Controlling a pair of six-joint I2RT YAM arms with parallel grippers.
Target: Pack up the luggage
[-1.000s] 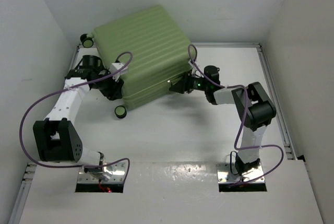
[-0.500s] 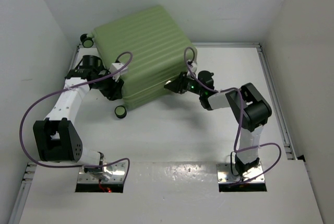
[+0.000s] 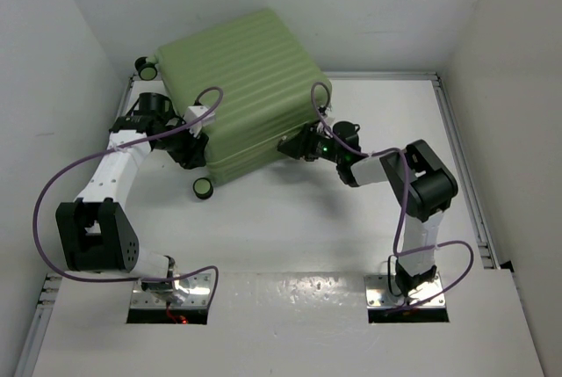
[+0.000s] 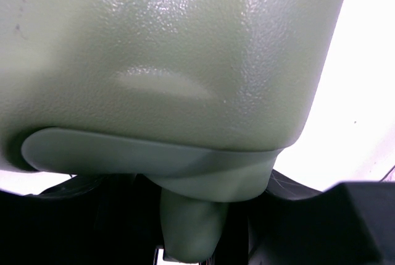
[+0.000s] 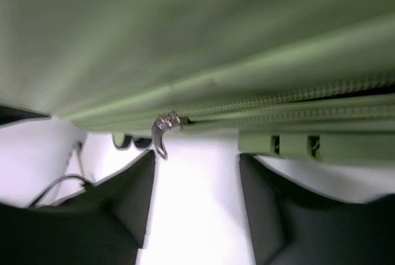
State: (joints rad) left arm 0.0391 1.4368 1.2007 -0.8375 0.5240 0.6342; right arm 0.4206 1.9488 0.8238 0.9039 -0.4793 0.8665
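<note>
A white desk (image 3: 290,228) is spreading out between plain white walls (image 3: 53,61), with a metal rail (image 3: 457,157) running along its right edge. The luggage (image 3: 241,87) is lying closed towards the far left of the desk, its ribbed green shell facing up and turned at an angle. One black wheel (image 3: 203,187) is sticking out at its near corner and another (image 3: 145,67) at its far-left corner.

The left arm (image 3: 114,175) is reaching forward along the left wall and bending in towards the case. Its jaws are pressing up against the near-left corner, beside a looping purple cable (image 3: 53,192). From the wrist view, a green moulded stub (image 4: 188,228) is sitting between the dark fingers (image 4: 80,228), but whether they are clamping it cannot be told.

The right arm (image 3: 421,192) is folding at the elbow and stretching left, low over the desk. Its jaws are standing open at the case's near-right side. A metal zipper pull (image 5: 163,132) is hanging from the partly open zip (image 5: 290,107) just above them.
</note>
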